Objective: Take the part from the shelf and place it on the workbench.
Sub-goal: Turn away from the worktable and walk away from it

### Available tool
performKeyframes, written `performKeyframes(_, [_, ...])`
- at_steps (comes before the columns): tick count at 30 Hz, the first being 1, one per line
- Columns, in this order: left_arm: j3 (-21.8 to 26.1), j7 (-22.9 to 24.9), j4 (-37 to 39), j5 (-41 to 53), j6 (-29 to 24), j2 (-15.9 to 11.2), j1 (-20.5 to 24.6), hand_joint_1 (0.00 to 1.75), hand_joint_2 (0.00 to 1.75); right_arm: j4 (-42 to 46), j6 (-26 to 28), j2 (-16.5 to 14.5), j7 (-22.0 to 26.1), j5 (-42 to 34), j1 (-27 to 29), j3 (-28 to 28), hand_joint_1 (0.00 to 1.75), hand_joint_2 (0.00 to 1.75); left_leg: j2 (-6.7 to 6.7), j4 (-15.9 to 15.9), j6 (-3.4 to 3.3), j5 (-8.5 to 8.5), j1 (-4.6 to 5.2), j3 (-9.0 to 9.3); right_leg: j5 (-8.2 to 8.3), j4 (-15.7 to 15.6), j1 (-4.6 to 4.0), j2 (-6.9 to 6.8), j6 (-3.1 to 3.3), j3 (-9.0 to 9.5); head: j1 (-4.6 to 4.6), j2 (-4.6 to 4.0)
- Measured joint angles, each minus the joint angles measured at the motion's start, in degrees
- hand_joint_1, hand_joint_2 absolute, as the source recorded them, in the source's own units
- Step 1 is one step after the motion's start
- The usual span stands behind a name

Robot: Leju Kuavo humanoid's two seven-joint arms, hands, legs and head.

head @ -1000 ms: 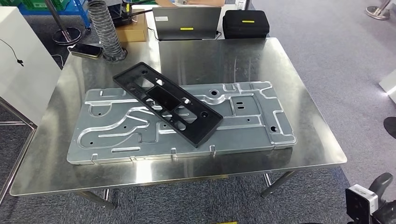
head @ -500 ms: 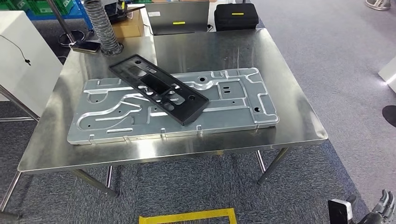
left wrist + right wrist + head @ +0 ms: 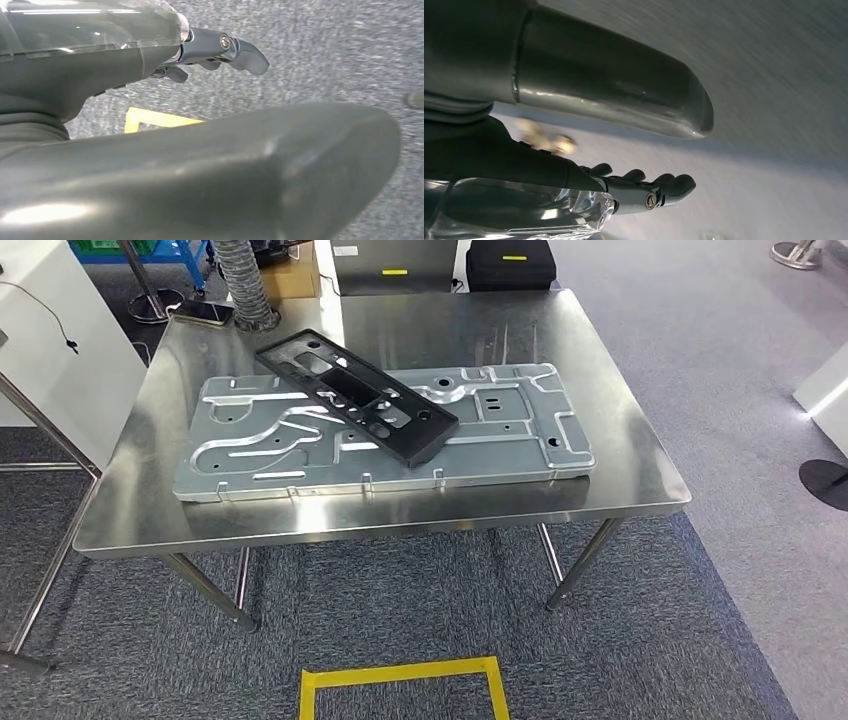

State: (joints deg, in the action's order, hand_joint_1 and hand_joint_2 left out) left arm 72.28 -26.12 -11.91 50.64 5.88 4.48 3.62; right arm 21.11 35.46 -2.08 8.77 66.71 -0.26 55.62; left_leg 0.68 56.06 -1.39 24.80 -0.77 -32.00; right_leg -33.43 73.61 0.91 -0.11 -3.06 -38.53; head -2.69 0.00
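Two pieces lie stacked on the stainless steel counter [image 3: 620, 475]: a long black plastic part [image 3: 355, 397] with rectangular cut-outs rests diagonally across a large silver stamped metal plate [image 3: 500, 435], its far end reaching past the plate's back edge toward a ribbed grey hose [image 3: 243, 285]. Behind the counter stand a grey laptop [image 3: 395, 262], a black case [image 3: 510, 265] and a cardboard box [image 3: 295, 275]; a phone [image 3: 205, 312] lies at the counter's far left corner. Yellow floor tape [image 3: 400, 675] marks the carpet in front. The left hand [image 3: 220, 52] hangs over the carpet, fingers [image 3: 250, 56] loosely curled and holding nothing. The right hand [image 3: 644, 190] also holds nothing, its fingers [image 3: 676, 184] slightly bent and apart.
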Motion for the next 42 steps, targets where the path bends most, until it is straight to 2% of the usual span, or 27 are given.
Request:
performKeyframes(1, [0.0,0.0,0.0,0.1,0.0,0.0,0.0,0.00,0.00,-1.5,-1.1,-0.1,-1.9,1.2,-0.1,-0.5,0.00,0.00,0.01,0.2,0.20,-0.60,-0.02,-0.96,1.63,-0.9,0.20,-0.01,-0.13,1.67,0.00,0.00])
performKeyframes(3, [0.0,0.0,0.0,0.3,0.0,0.1,0.0,0.00,0.00,-3.4,-2.8,-0.2,-3.2,2.5,-0.5,-1.4,0.00,0.00,0.01,0.9,0.73,-1.56,-0.02,-2.65,3.72,-7.8,0.41,0.00,-0.07,7.70,0.00,0.00])
performKeyframes(5, [0.0,0.0,0.0,0.5,0.1,0.1,0.0,0.00,0.00,-4.7,-4.1,-0.3,-2.5,3.4,-1.1,-2.2,0.00,0.00,0.10,1.5,1.43,-2.45,0.07,-3.65,2.56,-15.6,0.22,0.03,0.66,13.03,-0.01,0.00])
performKeyframes(6, [0.0,0.1,0.0,0.6,0.1,0.2,0.1,0.00,0.00,-5.1,-4.7,-0.3,-1.7,3.7,-1.4,-2.6,0.00,0.00,0.16,1.6,1.83,-2.94,0.06,-3.87,1.86,-17.6,0.00,0.03,1.13,14.16,-0.02,0.00])
performKeyframes(8, [0.0,0.1,0.0,1.0,0.2,0.2,0.0,0.00,0.00,-6.0,-5.8,-0.4,0.2,4.2,-1.7,-3.3,0.00,0.00,0.18,1.6,2.61,-3.75,-0.11,-4.15,2.34,-18.2,-0.15,-0.12,2.16,13.70,-0.01,-0.01])
performKeyframes(9, [0.0,0.2,0.0,1.2,0.3,0.2,-0.1,0.00,0.00,-6.3,-6.2,-0.4,1.2,4.3,-1.8,-3.6,0.00,0.00,0.09,2.0,2.93,-2.96,-0.22,-4.50,2.96,-18.3,-0.13,-0.23,2.69,13.15,-0.01,-0.01])
performKeyframes(11, [-0.1,0.4,0.0,1.8,0.4,0.3,-0.1,0.00,0.00,-6.8,-6.7,-0.6,3.0,4.6,-2.0,-4.1,0.00,0.00,-0.10,6.0,3.32,1.88,-0.41,-5.82,4.37,-18.3,-0.11,-0.50,3.61,11.70,-0.01,-0.01])
performKeyframes(13, [-0.2,0.6,0.0,2.5,0.6,0.4,0.0,0.00,0.00,-7.2,-6.8,-0.7,3.9,5.2,-2.1,-4.7,0.00,0.00,-0.14,13.2,3.58,7.51,-0.43,-7.29,5.70,-18.2,-0.41,-0.59,4.02,9.96,-0.02,-0.01])
performKeyframes(14, [-0.4,0.6,0.0,2.8,0.6,0.5,0.1,0.00,0.00,-7.4,-7.1,-0.7,3.9,5.5,-2.2,-4.9,0.00,0.00,-0.14,16.3,3.66,8.52,-0.43,-7.50,6.37,-18.1,-0.56,-0.61,4.04,9.03,-0.02,-0.02])
performKeyframes(15, [-0.5,0.6,0.0,3.1,0.6,0.5,0.1,0.00,0.00,-7.5,-7.4,-0.7,3.3,6.0,-2.2,-5.1,0.00,0.00,-0.14,17.9,3.66,8.04,-0.42,-7.01,7.00,-17.9,-0.68,-0.62,4.00,8.05,-0.02,-0.02])
performKeyframes(16, [-0.6,0.5,0.0,3.4,0.6,0.6,0.2,0.00,0.00,-7.7,-8.0,-0.7,2.3,6.6,-2.2,-5.4,0.00,0.00,-0.15,17.6,3.56,6.52,-0.41,-5.59,7.58,-17.6,-0.77,-0.61,3.91,7.04,-0.02,-0.02])
performKeyframes(18, [-1.0,0.1,0.0,3.6,0.7,0.8,0.5,0.00,0.00,-8.1,-9.5,-0.7,-0.8,8.0,-2.2,-6.0,0.00,0.00,-0.20,11.4,3.05,4.20,-0.34,-0.03,8.56,-16.8,-0.90,-0.59,3.60,5.15,-0.02,-0.01])
performKeyframes(20, [-1.2,-0.3,0.0,3.5,0.9,0.9,0.9,0.00,0.00,-8.3,-10.5,-0.7,-3.2,8.9,-2.1,-6.6,0.00,0.00,-0.25,3.4,2.40,5.20,-0.08,5.41,9.39,-16.1,-1.04,-0.59,3.08,3.96,-0.02,-0.01])
performKeyframes(21, [-1.3,-0.4,0.0,3.5,1.0,1.0,1.0,0.00,0.00,-8.3,-10.7,-0.7,-3.8,9.1,-2.1,-6.8,0.00,0.00,-0.24,1.2,2.04,5.98,0.11,6.65,9.85,-16.0,-1.05,-0.61,2.75,3.66,-0.02,-0.01])
performKeyframes(23, [-1.3,-0.5,0.0,3.5,1.1,1.0,1.1,0.00,0.00,-8.5,-10.8,-0.5,-4.3,9.3,-2.0,-7.0,0.00,0.00,-0.09,0.1,1.18,5.71,0.21,6.37,10.75,-16.0,-0.90,-0.58,2.05,3.34,-0.01,-0.01])
performKeyframes(25, [-1.4,-0.5,0.0,3.4,1.2,1.1,1.1,0.00,0.00,-8.6,-10.9,-0.3,-4.5,9.3,-1.8,-7.2,0.00,0.00,0.13,-0.2,0.17,4.40,0.08,5.34,8.71,-14.6,-0.67,-0.34,1.32,2.59,0.00,-0.01])
performKeyframes(28, [-1.4,-0.5,0.0,3.3,1.2,1.2,1.1,0.00,0.00,-8.8,-11.0,-0.2,-4.9,9.3,-1.6,-7.3,0.00,0.00,0.29,-0.2,-0.59,2.30,0.15,2.85,0.23,-5.8,-0.30,-0.12,0.39,0.42,0.00,-0.01])
performKeyframes(29, [-1.4,-0.5,0.0,3.2,1.2,1.2,1.0,0.00,0.00,-8.8,-11.0,-0.2,-5.4,9.4,-1.7,-7.3,0.00,0.00,0.30,-0.1,-0.55,1.61,0.20,1.91,-1.16,-2.6,-0.21,-0.12,0.17,0.07,0.00,-0.01])
performKeyframes(30, [-1.4,-0.5,0.0,3.0,1.2,1.2,1.0,0.00,0.00,-8.8,-11.0,-0.1,-5.8,9.4,-1.7,-7.3,0.00,0.00,0.30,0.1,-0.48,0.95,0.22,0.91,-1.04,-0.7,-0.14,-0.12,0.02,0.34,0.00,-0.01])
performKeyframes(31, [-1.4,-0.4,0.0,2.9,1.3,1.2,1.0,0.00,0.00,-8.8,-11.1,-0.1,-6.2,9.5,-1.7,-7.3,0.00,0.00,0.30,0.4,-0.35,0.34,0.21,-0.12,0.32,-0.5,-0.08,-0.12,-0.06,1.43,-0.01,-0.01])
performKeyframes(32, [-1.4,-0.3,0.0,2.7,1.3,1.2,1.0,0.00,0.00,-8.8,-11.1,0.0,-6.2,9.6,-1.7,-7.3,0.00,0.00,0.29,0.7,-0.19,-0.21,0.20,-1.10,2.15,-2.4,-0.05,-0.12,-0.04,3.49,-0.01,-0.01])
performKeyframes(34, [-1.4,-0.1,0.0,2.6,1.3,1.3,1.0,0.00,0.00,-8.8,-11.0,0.2,-5.5,9.7,-2.0,-7.4,0.00,0.00,0.29,1.5,0.27,-1.12,0.24,-2.70,3.68,-10.4,-0.14,-0.10,0.33,9.49,-0.02,0.00])
performKeyframes(36, [-1.3,-0.1,0.0,2.7,1.2,1.3,1.1,0.00,0.00,-8.8,-11.0,0.4,-4.0,9.7,-2.4,-7.4,0.00,0.00,0.39,1.9,0.93,-2.07,0.34,-3.56,2.45,-17.1,-0.47,-0.08,1.11,13.56,-0.02,0.00])
performKeyframes(37, [-1.3,-0.3,0.0,2.8,1.3,1.4,1.1,0.00,0.00,-8.8,-11.0,0.5,-3.2,9.7,-2.5,-7.4,0.00,0.00,0.46,1.8,1.29,-2.61,0.34,-3.78,2.02,-18.4,-0.68,-0.07,1.56,14.07,-0.02,0.00])
performKeyframes(39, [-1.4,-0.6,0.0,3.3,1.4,1.3,1.1,0.00,0.00,-8.8,-10.9,0.4,-2.1,9.6,-2.7,-7.4,0.00,0.00,0.38,1.9,1.98,-2.99,0.26,-4.17,2.89,-18.7,-0.61,-0.22,2.53,13.30,-0.02,0.00])
performKeyframes(40, [-1.4,-0.8,0.0,3.6,1.5,1.3,1.0,0.00,0.00,-8.8,-10.8,0.3,-1.8,9.5,-2.7,-7.4,0.00,0.00,0.21,2.7,2.27,-1.72,0.21,-4.60,3.55,-18.7,-0.52,-0.36,3.05,12.74,-0.02,0.00])
performKeyframes(42, [-1.6,-1.1,0.0,4.1,1.7,1.3,1.0,0.00,0.00,-8.9,-10.8,0.1,-1.8,9.5,-2.8,-7.4,0.00,0.00,-0.11,7.7,2.67,3.76,0.06,-6.09,4.95,-18.7,-0.46,-0.61,3.77,11.19,-0.02,-0.01])
